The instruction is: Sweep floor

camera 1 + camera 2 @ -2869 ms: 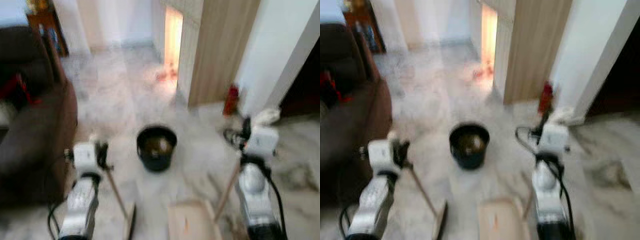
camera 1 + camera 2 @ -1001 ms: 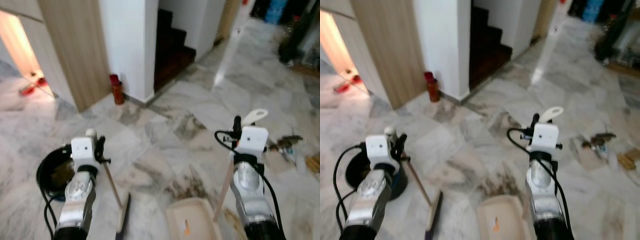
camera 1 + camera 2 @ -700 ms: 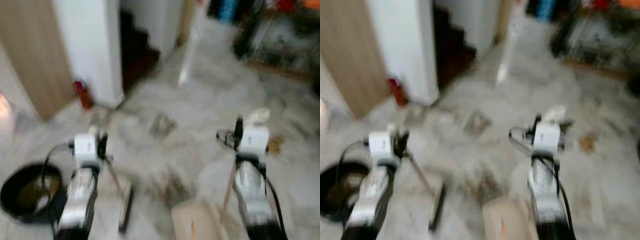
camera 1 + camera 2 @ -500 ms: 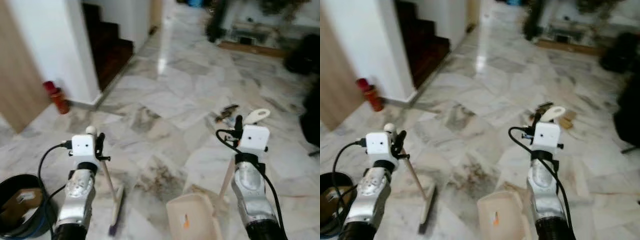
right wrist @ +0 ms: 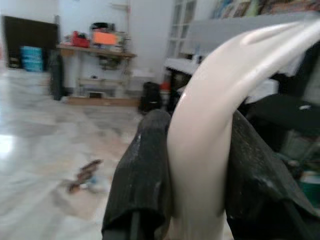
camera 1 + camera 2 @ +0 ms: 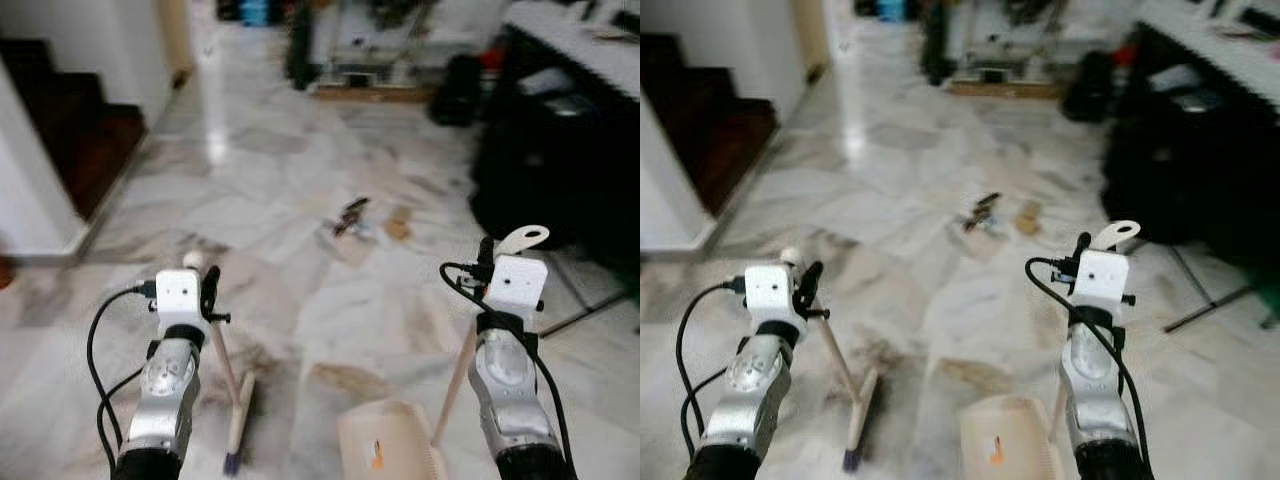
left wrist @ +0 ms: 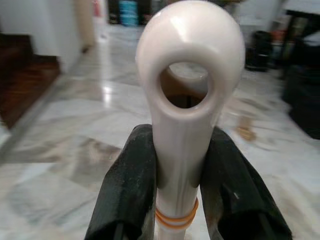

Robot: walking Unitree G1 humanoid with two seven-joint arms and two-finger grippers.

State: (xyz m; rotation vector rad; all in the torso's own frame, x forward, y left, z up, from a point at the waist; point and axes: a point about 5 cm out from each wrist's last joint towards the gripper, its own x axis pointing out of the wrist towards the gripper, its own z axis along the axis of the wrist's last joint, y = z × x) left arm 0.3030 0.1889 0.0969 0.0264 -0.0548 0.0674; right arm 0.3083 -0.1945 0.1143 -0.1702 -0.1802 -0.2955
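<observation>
Near the robot, low on the grey-veined marble floor (image 6: 300, 200), the left gripper (image 7: 180, 150) clenches a cream long-handled broom (image 6: 236, 415); the right gripper (image 5: 192, 150) grasps a cream plastic dustpan (image 6: 385, 450) (both carried ready); brown scattered litter (image 6: 365, 218) lies farther ahead.

floor (image 6: 300, 200): grey-veined white marble | dustpan (image 6: 385, 445): cream | stairs (image 6: 60, 110): dark brown

2 silver arms (image 6: 165, 400), white wrist boxes, black cables
</observation>
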